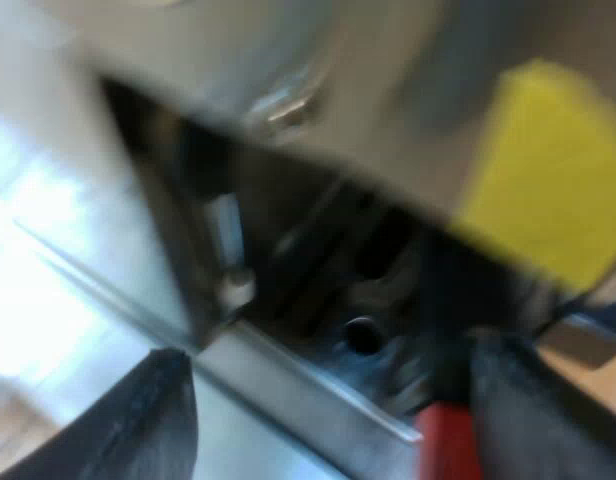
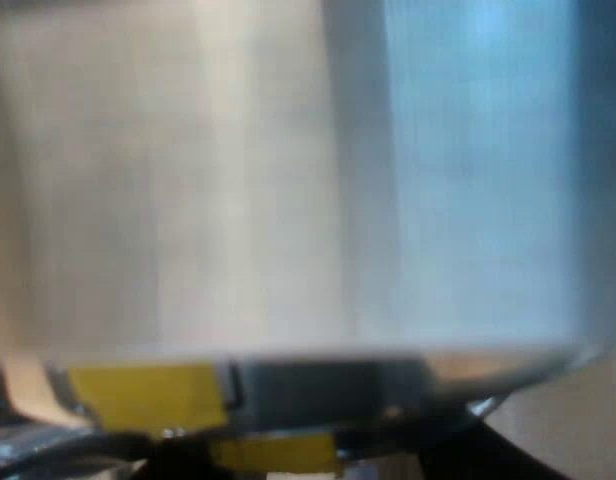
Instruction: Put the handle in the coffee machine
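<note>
My left gripper [image 1: 333,425] is open at the front of the espresso machine [image 1: 288,60], its two black fingers [image 1: 138,420] spread wide over the metal drip tray [image 1: 288,370]. The holder's dark handle with its red end [image 1: 446,440] sticks out of the machine's dark recess, close beside one finger and not gripped. Whether the holder is locked in is blurred. My right gripper [image 2: 318,468] is very close to a brushed metal wall [image 2: 288,200] of the machine.
A yellow patch [image 1: 548,170] sits on the machine's front above the recess, and a yellow strip [image 2: 148,395] runs under the metal wall. A round hole [image 1: 362,335] shows in the dark recess.
</note>
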`<state>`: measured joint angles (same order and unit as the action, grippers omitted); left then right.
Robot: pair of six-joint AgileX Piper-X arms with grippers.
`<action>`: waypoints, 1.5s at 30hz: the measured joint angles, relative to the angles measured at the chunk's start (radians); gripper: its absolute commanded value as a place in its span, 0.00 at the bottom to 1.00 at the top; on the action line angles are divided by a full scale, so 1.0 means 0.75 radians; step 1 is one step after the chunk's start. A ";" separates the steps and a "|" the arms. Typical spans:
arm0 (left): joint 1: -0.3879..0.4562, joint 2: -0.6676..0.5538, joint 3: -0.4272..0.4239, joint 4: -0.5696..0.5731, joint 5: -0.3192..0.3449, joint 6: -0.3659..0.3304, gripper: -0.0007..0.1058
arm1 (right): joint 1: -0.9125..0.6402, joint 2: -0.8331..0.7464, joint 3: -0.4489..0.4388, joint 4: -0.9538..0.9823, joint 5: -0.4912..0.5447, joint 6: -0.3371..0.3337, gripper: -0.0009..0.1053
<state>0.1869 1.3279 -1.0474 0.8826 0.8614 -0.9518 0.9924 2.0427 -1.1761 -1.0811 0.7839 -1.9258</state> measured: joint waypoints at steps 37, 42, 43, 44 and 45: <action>-0.139 0.038 -0.012 0.014 -0.347 0.048 0.01 | 0.000 0.000 0.000 0.000 0.002 -0.028 0.27; -0.176 0.038 -0.012 0.085 -0.416 0.086 0.01 | 0.000 0.000 0.000 0.000 0.002 -0.035 0.27; -0.183 0.038 -0.015 0.101 -0.410 0.086 0.01 | 0.000 0.000 0.000 0.000 0.002 -0.034 0.27; -0.188 0.038 -0.015 0.105 -0.401 0.086 0.01 | 0.000 0.000 0.000 0.000 0.002 -0.034 0.27; -0.196 0.035 -0.015 0.122 -0.386 0.081 0.01 | 0.000 0.000 0.000 0.000 0.002 -0.034 0.27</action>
<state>0.0402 1.3541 -1.0584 0.9738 0.5719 -0.8913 0.9924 2.0427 -1.1761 -1.0811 0.7852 -1.9514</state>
